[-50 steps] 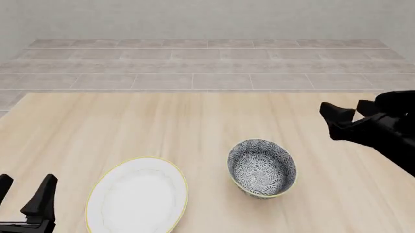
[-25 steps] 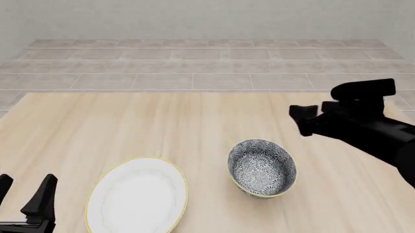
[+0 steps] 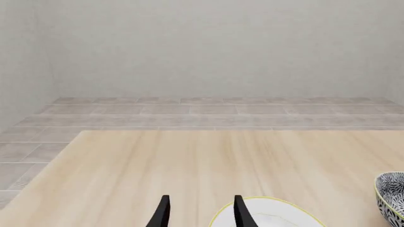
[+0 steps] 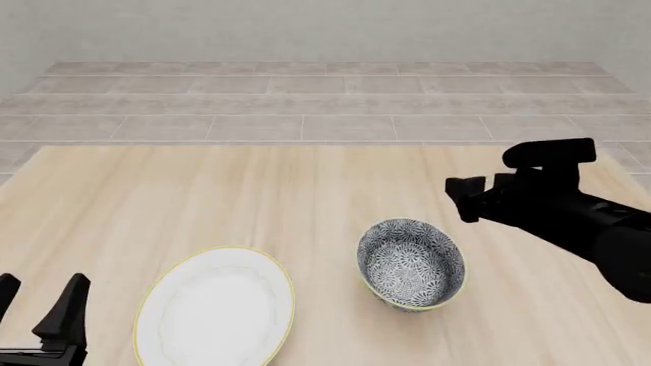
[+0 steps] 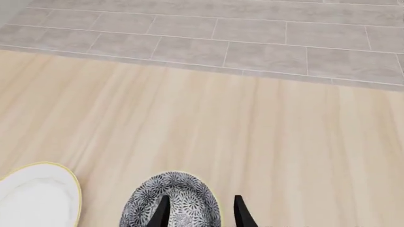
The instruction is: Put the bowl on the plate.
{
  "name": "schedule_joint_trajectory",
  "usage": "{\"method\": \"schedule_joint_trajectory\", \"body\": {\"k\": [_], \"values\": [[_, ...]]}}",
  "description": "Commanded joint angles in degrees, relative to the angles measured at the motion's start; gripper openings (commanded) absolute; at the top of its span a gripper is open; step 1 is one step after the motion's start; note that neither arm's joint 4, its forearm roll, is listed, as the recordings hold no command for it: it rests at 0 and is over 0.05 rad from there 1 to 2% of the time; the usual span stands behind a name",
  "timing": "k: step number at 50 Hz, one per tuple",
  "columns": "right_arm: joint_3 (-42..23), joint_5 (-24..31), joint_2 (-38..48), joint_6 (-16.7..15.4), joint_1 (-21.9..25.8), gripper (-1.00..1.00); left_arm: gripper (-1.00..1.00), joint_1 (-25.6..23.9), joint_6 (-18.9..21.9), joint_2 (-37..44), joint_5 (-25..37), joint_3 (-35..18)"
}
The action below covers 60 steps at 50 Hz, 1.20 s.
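Note:
The bowl (image 4: 411,264), dark blue-grey floral with a yellowish rim, stands upright on the table right of centre. The white plate (image 4: 216,306) with a gold rim lies to its left, apart from it. My right gripper (image 4: 476,191) hovers open above the table, just beyond the bowl's far right side; in the right wrist view its fingers (image 5: 239,210) frame the bowl (image 5: 183,189), with the plate (image 5: 35,194) off to one side. My left gripper (image 4: 39,296) rests open near the front left corner, left of the plate. Its wrist view catches the plate's (image 3: 271,218) edge and the bowl (image 3: 392,194).
The light wooden table (image 4: 203,198) ends at a far edge, with grey tiled floor (image 4: 325,99) and a pale wall behind it. Nothing else stands on the table.
The right arm has swung left and slightly down, bringing its gripper from the right edge to just behind the bowl. Bowl, plate and left gripper have not moved.

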Motion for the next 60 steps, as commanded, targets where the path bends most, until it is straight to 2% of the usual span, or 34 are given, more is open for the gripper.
{"method": "schedule_joint_trajectory", "body": {"k": [1,5,20,60], "values": [[1.6,-2.0,1.5,0.4,-0.1,1.0,1.0,0.0,0.0,0.0,0.0,0.0],[2.0,-2.6,2.0,0.2,0.4,1.0,1.0,0.0,0.0,0.0,0.0,0.0],[4.6,-5.3,5.1,3.1,1.3,1.0,1.0,0.0,0.0,0.0,0.0,0.0],[8.8,-10.2,7.9,4.8,0.1,1.0,1.0,0.0,0.0,0.0,0.0,0.0]]}}
